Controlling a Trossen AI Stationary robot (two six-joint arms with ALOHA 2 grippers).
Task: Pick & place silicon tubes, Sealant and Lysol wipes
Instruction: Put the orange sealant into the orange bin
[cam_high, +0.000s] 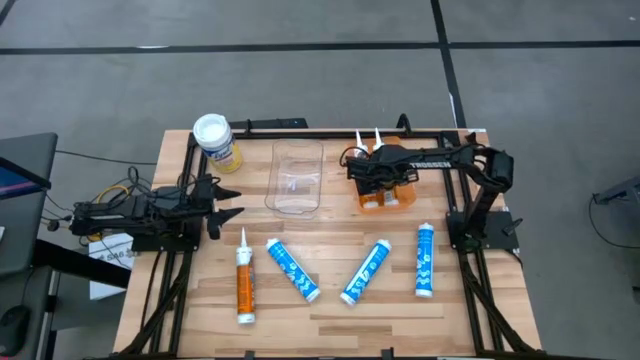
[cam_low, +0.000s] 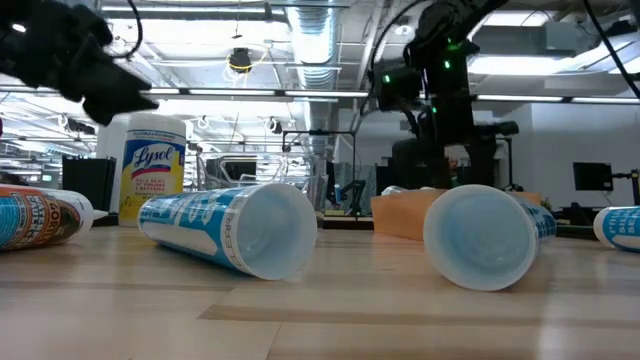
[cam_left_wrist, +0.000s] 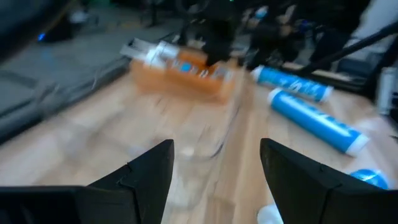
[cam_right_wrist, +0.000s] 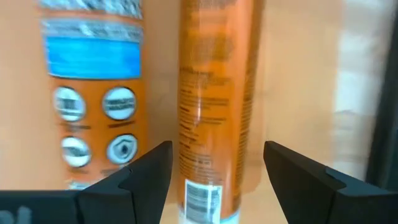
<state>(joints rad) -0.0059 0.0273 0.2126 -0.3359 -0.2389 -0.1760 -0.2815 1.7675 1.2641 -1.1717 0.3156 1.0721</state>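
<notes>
- Sealant tubes, orange, lie straight beneath my released right end effector, one between its fingers.
- Next, I judge: descend, clench squarely.
- Farther off, left end effector is moving, open; Lysol wipes stand beyond it.

Pale wooden counter of butcher-block planks, edged by a dark frame. At the back left corner, upright, the Lysol wipes, white lid and yellow label. Just right of it, a clear plastic bin. Right again, near the back edge, an orange box holding orange sealant tubes with white nozzles. Along the front, lying flat: one orange sealant tube at the left, nozzle toward the back; then three blue-and-white silicone tubes, the first and second tilted toward each other, the third nearly straight at the right.
</notes>
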